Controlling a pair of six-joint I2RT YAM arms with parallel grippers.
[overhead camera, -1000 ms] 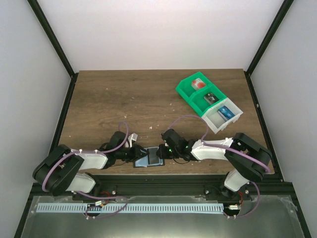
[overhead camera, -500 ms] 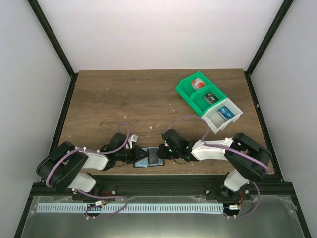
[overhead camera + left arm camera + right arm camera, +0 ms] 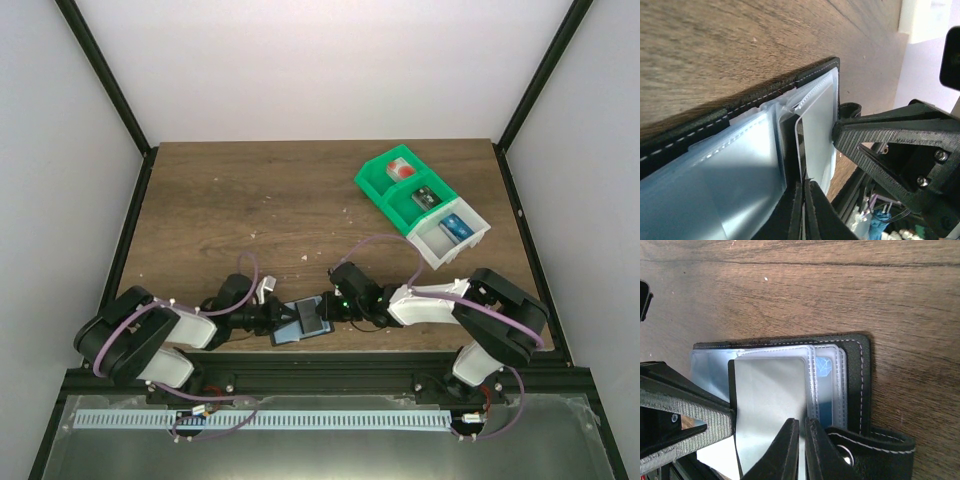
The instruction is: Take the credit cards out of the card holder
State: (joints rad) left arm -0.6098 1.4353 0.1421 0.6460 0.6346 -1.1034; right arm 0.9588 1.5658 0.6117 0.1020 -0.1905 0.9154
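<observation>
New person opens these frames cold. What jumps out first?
Both arms meet at the near edge of the table, left end effector and right end effector pinching the open card holder between them. In the right wrist view a blue credit card shows tucked inside it. A green-and-white bin sits far right.

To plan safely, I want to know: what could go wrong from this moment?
1. Both the left gripper and right gripper pinch thin sleeves of the wallet, not clearly the blue card; pulling may tear a sleeve.
2. The wallet lies near the table's front edge and might slide off.
</observation>
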